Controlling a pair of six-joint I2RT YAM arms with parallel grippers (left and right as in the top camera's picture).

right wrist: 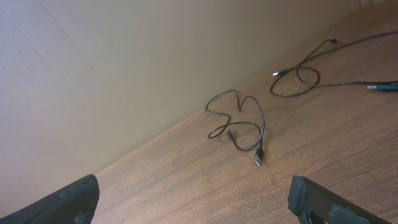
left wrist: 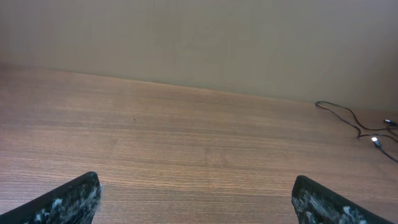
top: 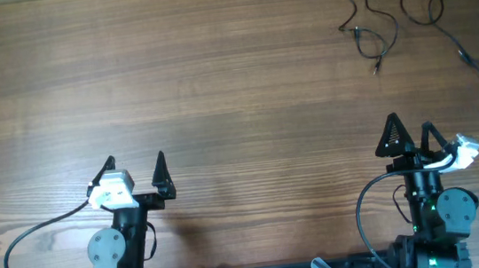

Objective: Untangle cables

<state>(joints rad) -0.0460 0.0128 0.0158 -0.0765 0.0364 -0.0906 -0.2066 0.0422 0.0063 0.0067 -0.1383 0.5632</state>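
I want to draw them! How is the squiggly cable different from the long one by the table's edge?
The squiggly cable is curled into a small bunch; the long cable sprawls wider, off the picture's right edge. The squiggly cable lies nearer the table's middle, the long cable farther right. Both are thin and black.

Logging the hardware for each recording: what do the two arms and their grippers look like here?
Both arms are black with round grey joint housings. The left gripper and right gripper each have two black, pointed triangular fingers and a white block at the wrist. A thick black cable loops off each arm. Pale reflections show on the right arm.
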